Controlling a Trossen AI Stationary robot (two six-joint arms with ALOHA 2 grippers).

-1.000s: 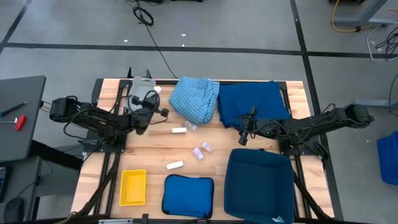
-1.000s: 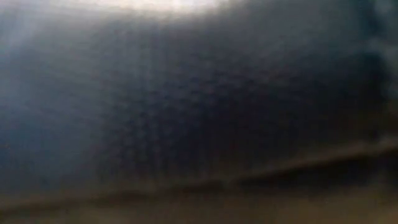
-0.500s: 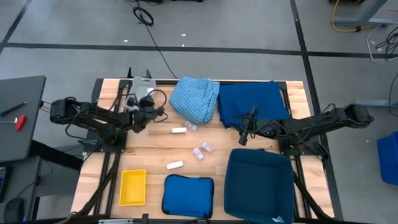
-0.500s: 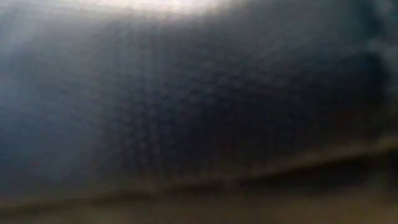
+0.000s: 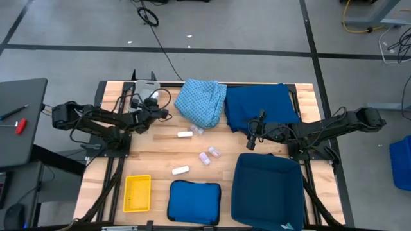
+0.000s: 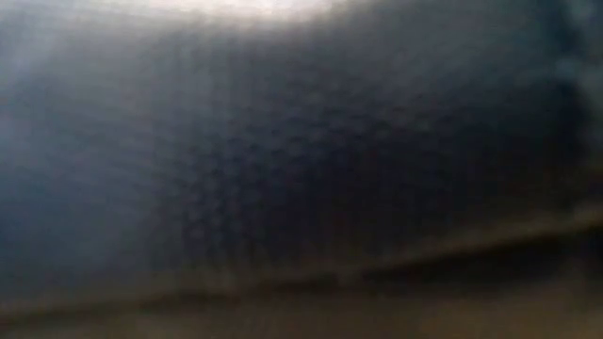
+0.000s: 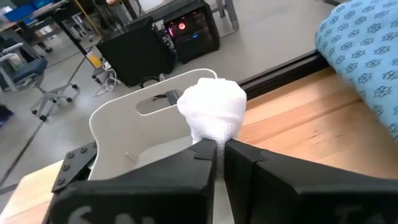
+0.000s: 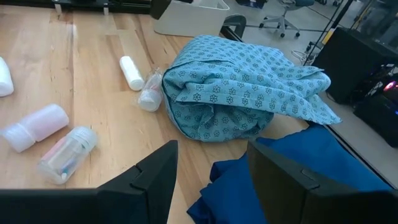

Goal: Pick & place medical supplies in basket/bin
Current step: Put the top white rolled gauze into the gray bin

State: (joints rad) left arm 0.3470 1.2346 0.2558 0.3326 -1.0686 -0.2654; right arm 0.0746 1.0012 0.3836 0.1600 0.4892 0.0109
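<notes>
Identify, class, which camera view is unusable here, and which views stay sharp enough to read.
Low view: wholly blurred, a dark mass filling the lens, nothing identifiable. High view: evenly lit and sharp. Left wrist view: crisp on the white roll. Right wrist view: patterned cloth clear.

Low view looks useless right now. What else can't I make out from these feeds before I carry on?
- Low view: wholly blurred by a dark surface against the lens; nothing readable.
- Grey tray: inside partly hidden in the left wrist view by the left gripper and its white gauze roll; the arm covers it from above.
- Small packets: too small in the high view to identify.
- Blue bin: bottom edge cut off.
</notes>
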